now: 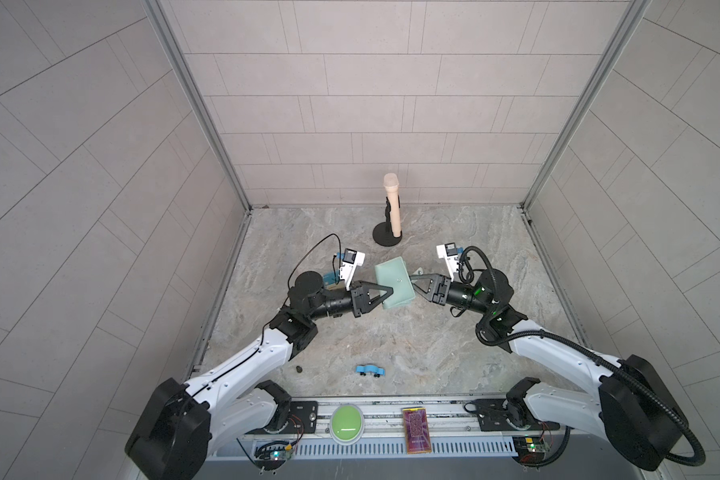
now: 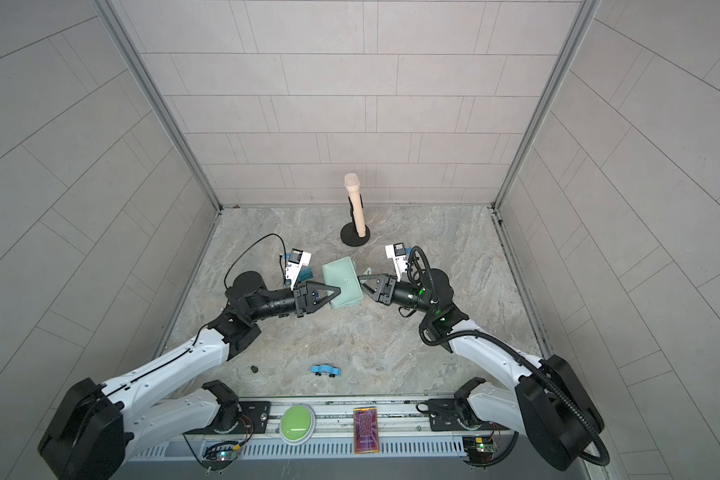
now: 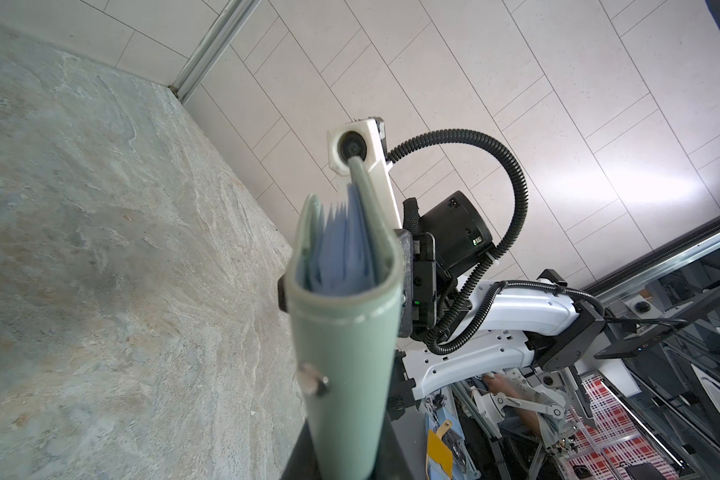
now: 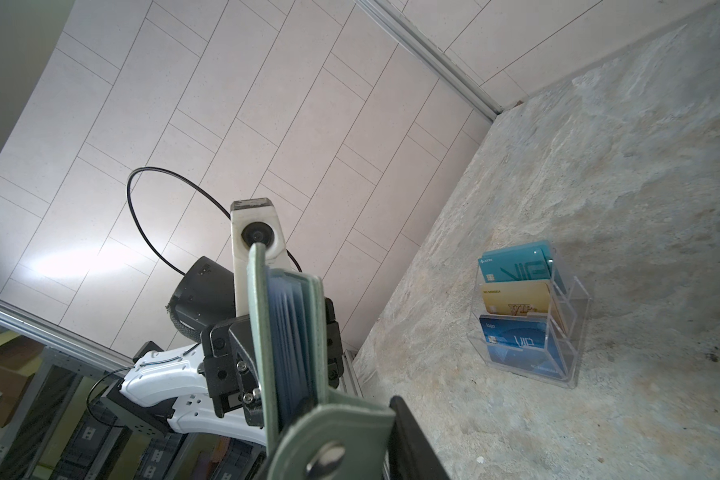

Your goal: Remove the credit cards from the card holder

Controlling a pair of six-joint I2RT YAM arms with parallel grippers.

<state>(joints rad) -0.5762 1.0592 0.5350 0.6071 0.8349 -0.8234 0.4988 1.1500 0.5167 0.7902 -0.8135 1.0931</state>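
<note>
In both top views the mint-green wallet-like card holder (image 1: 391,270) hangs over the marble bench's (image 1: 350,340) middle; left gripper (image 1: 386,293) clamps its left edge; right gripper (image 1: 413,277) sits at the snap tab (image 4: 350,419), grip unclear; pale blue plastic sleeves (image 3: 341,253) inside.

Both top views hang high over the 6 o'clock edge of the bench (image 1: 391,345) and look steeply down toward the back wall (image 1: 371,104) at 12 o'clock. They share the whole scene, shifted slightly sideways. Each wrist view looks edge-on along the card holder (image 3: 346,374) from very close, facing the opposite arm: the left wrist view shows the right wrist camera (image 3: 352,147), and the right wrist view shows the left wrist camera (image 4: 257,235).
</note>
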